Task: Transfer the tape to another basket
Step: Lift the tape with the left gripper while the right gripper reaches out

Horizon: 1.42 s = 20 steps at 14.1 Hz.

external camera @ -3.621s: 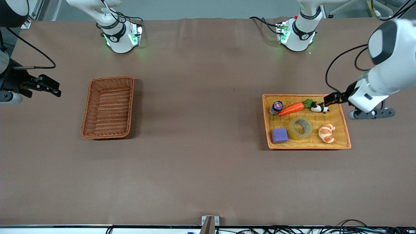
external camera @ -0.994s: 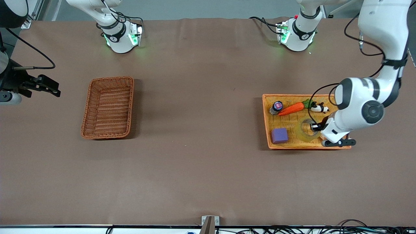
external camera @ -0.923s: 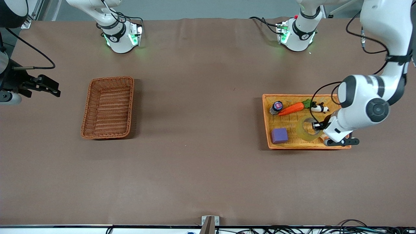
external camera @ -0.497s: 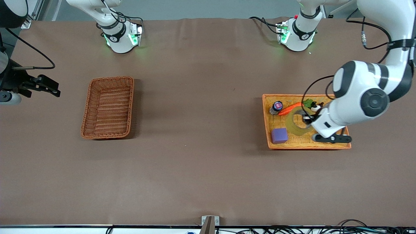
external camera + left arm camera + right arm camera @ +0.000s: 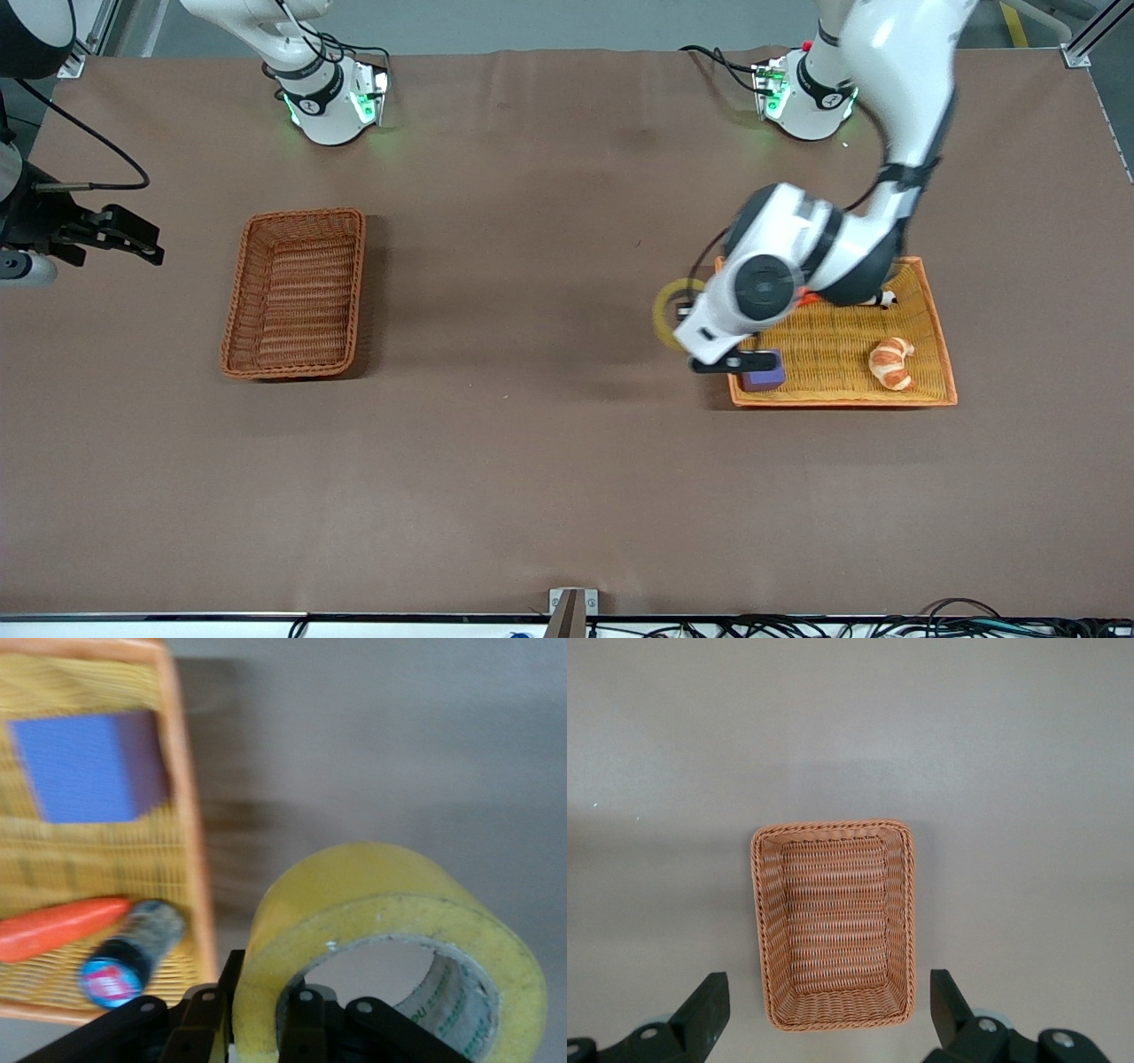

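Now the left gripper (image 5: 684,312) hangs in the air over the bare table (image 5: 532,461), just off the edge of the orange-yellow tray (image 5: 941,332) that faces the right arm's end, and it is clenched on the tape (image 5: 666,306). In the left wrist view its fingers (image 5: 306,1028) pinch the wall of the roll (image 5: 390,930), one inside the grey-lined hole and one outside, so the ring is carried roughly flat above the tabletop. From the tape, the tray lies at about 3 o'clock in the front view. In the tray lie a purple cube (image 5: 764,377) at the corner under the arm, a croissant (image 5: 890,361), a carrot (image 5: 58,928) and a small dark bottle (image 5: 128,957). The reddish-brown basket (image 5: 295,292) stands well apart, at about 9 o'clock from the tape, toward the right arm's end of the table, with nothing in it. The right gripper (image 5: 828,1014) waits high over that end with its fingers (image 5: 704,1005) spread wide and released, looking down on the basket (image 5: 833,926)
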Available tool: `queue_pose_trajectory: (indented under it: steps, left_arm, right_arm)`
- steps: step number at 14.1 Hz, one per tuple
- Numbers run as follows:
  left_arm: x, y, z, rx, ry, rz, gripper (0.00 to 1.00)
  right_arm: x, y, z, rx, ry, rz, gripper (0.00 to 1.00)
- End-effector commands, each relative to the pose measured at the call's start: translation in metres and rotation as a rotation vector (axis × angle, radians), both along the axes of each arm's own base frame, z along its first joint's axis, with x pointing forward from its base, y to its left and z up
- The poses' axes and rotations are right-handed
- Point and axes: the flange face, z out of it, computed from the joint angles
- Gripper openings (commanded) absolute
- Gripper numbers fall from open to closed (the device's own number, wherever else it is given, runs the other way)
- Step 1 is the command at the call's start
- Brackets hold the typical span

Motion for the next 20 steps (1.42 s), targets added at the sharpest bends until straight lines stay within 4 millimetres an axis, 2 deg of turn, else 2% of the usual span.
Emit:
queue_pose_trajectory:
  steps: [1,2,5,7,9,11,13,14,15,17,18,19,20]
  left_arm:
    - [0.007,-0.069,-0.008,-0.025,-0.025,0.066,0.00]
    - [0.001,-0.091,-0.009,-0.035,-0.034,0.093,0.00]
    - [-0.011,-0.131,-0.003,-0.125,-0.096,0.120,0.00]
    - [-0.017,-0.156,-0.021,-0.226,-0.095,0.159,0.01]
    - [-0.033,-0.186,-0.039,-0.256,-0.081,0.139,0.02]
    - [-0.041,-0.211,-0.065,-0.288,-0.091,0.114,0.10]
    - [-0.062,-0.234,-0.090,-0.310,-0.105,0.086,0.15]
    - [-0.069,-0.239,-0.096,-0.309,-0.103,0.077,0.17]
    - [-0.071,-0.240,-0.097,-0.306,-0.100,0.076,0.27]
    - [-0.068,-0.239,-0.086,-0.313,-0.110,0.088,0.77]
    - [-0.063,-0.236,-0.066,-0.320,-0.128,0.089,0.96]
    - [-0.059,-0.230,-0.050,-0.315,-0.141,0.091,1.00]
    - [-0.058,-0.218,-0.028,-0.289,-0.121,0.088,1.00]
  right_arm:
    - [0.002,-0.005,-0.005,0.011,0.003,-0.014,1.00]
    - [0.002,-0.006,-0.005,0.011,0.003,-0.017,1.00]
    - [0.005,-0.006,-0.014,0.011,-0.007,-0.015,1.00]
    - [0.008,-0.002,-0.024,0.011,-0.015,-0.009,1.00]
    - [0.014,0.005,-0.038,0.010,-0.029,0.006,1.00]
    - [0.024,0.016,-0.062,0.010,-0.021,0.025,1.00]
    - [0.033,0.033,-0.083,0.010,0.002,0.051,1.00]
    - [0.035,0.045,-0.096,0.010,0.024,0.071,1.00]
    - [0.035,0.061,-0.107,0.009,0.038,0.097,1.00]
    - [0.030,0.089,-0.134,0.009,0.037,0.107,1.00]
    - [0.028,0.103,-0.148,0.013,0.027,0.104,1.00]
    - [0.025,0.115,-0.167,0.015,0.030,0.104,1.00]
    - [0.021,0.131,-0.178,0.019,0.033,0.104,1.00]
